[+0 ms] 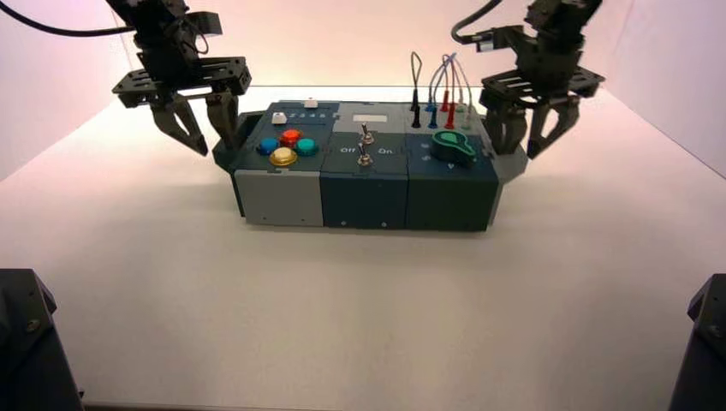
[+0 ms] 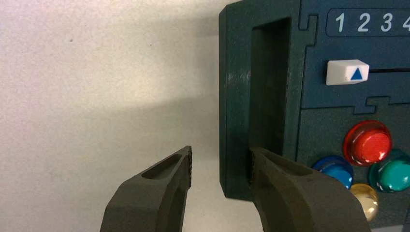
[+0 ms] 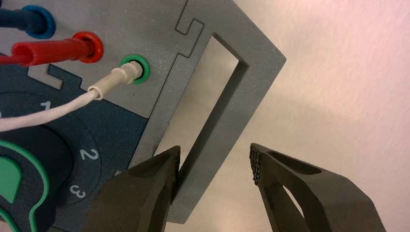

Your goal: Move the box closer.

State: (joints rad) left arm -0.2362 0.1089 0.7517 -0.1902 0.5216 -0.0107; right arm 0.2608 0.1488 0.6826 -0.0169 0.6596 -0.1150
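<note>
The long dark teal-grey box [image 1: 385, 193] stands across the far middle of the white table. My left gripper [image 1: 207, 135] is open at the box's left end; in the left wrist view [image 2: 221, 165] one finger is in the dark teal side handle's [image 2: 237, 111] slot and the other outside, the bar between them. My right gripper [image 1: 520, 139] is open at the right end; in the right wrist view [image 3: 216, 162] the grey side handle [image 3: 227, 111] lies between its fingers, one finger inside the slot.
On the box top are red [image 2: 368, 143], blue [image 2: 334, 170], teal [image 2: 392, 175] and yellow [image 2: 366, 198] round buttons, two white slider tabs [image 2: 347, 72], two toggle switches [image 1: 365, 144], a green knob [image 1: 452, 147] and plugged wires [image 1: 441, 86]. Dark stands [image 1: 26, 342] flank the near table edge.
</note>
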